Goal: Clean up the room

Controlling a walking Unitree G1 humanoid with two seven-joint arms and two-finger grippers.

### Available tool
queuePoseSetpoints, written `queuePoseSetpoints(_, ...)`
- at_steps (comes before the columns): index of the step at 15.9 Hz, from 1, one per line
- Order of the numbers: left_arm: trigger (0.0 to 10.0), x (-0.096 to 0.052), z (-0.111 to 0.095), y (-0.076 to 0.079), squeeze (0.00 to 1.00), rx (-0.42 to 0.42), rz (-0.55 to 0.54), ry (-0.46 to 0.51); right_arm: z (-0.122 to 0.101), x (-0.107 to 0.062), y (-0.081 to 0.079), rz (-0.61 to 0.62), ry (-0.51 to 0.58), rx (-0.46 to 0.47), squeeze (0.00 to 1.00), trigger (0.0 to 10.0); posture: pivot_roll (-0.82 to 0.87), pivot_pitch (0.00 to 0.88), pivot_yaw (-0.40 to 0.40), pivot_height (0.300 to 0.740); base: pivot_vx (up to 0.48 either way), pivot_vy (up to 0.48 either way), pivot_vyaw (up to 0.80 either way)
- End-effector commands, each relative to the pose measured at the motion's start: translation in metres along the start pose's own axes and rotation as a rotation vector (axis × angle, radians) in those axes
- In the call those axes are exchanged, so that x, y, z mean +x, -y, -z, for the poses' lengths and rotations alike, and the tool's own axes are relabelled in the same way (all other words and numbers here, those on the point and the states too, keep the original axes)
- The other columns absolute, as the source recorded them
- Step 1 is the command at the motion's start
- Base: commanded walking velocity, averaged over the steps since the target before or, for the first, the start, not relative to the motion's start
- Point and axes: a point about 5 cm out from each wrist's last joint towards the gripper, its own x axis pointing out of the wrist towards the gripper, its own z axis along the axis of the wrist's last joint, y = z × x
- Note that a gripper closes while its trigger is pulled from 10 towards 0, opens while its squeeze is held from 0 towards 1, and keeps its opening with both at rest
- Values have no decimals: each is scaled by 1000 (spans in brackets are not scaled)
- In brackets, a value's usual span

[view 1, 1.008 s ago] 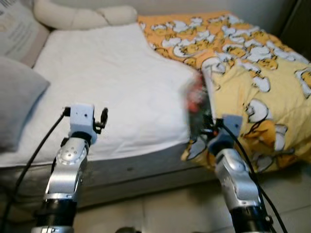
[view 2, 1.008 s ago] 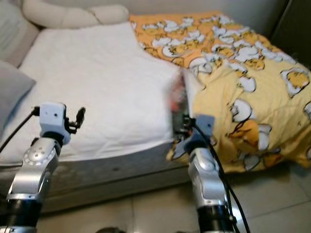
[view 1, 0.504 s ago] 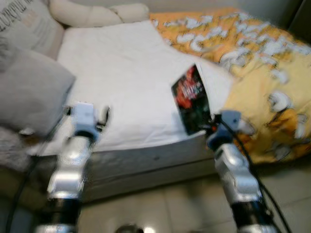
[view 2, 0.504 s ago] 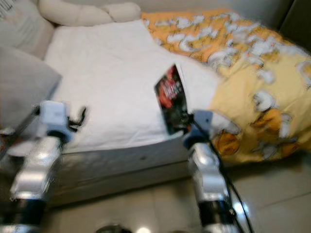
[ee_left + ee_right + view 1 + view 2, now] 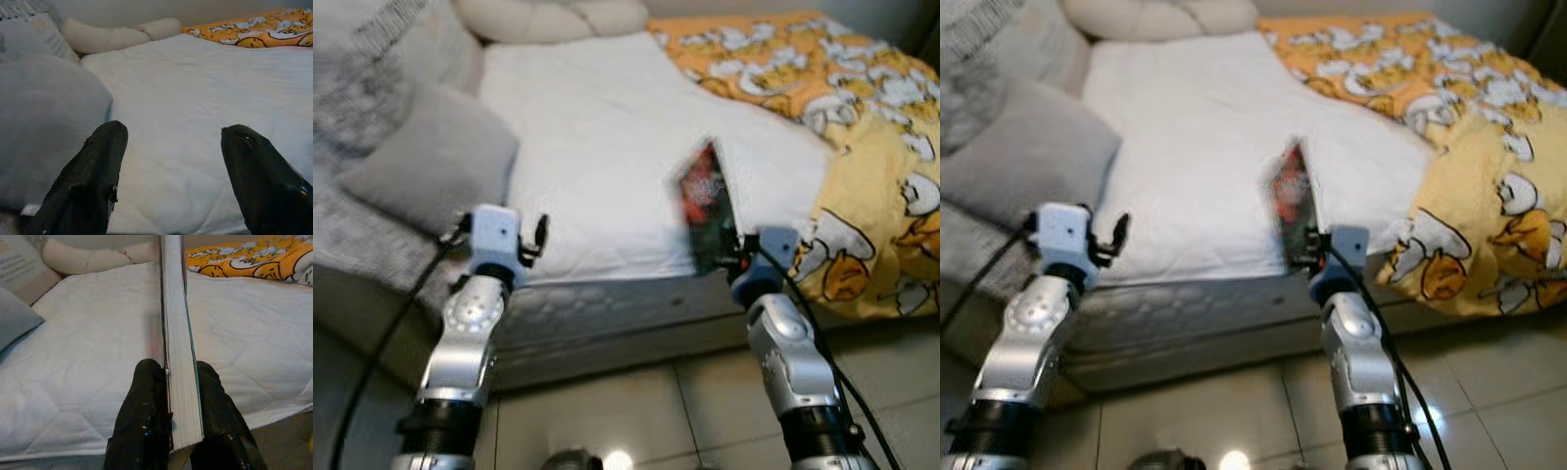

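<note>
My right gripper [image 5: 732, 257] is shut on a book [image 5: 705, 208] with a dark red and black cover, held upright on its edge over the front edge of the bed. In the right wrist view the book's white page block [image 5: 177, 352] stands clamped between the two black fingers [image 5: 146, 406]. My left gripper [image 5: 536, 235] is open, held above the bed's front edge near a grey pillow [image 5: 431, 166]. The left wrist view looks between its spread fingertips [image 5: 98, 161] onto the white mattress cover [image 5: 195, 107].
The bed [image 5: 597, 127] has a white quilted cover; a yellow-orange duck-print duvet [image 5: 862, 127] is bunched on its right side. Pillows [image 5: 372, 78] and a cream bolster [image 5: 548, 15] lie at the left and head. Pale tiled floor [image 5: 626, 411] is under my arms.
The camera has swung left, so the bed and duvet shift right in the picture and more pillows show. The book stays upright in my right gripper.
</note>
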Motion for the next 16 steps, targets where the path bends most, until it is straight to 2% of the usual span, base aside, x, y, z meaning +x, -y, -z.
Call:
queuePoseSetpoints(1, 10000, 0, -3, -2, 0, 15, 6, 17, -13, 3, 1, 1, 69, -5, 0, 10000, 53, 0, 3, 740, 0, 0, 0)
queuePoseSetpoints(4, 10000, 0, -2, -5, 0, 0, -11, 15, -13, 3, 0, -2, 69, -5, 0, 10000, 53, 0, 2, 740, 0, 0, 0)
queuePoseSetpoints(16, 10000, 2, -3, -8, 0, 2, -13, 10, -11, 4, -3, -16, 60, -12, 0, 10000, 53, 0, 11, 740, 263, 0, 0)
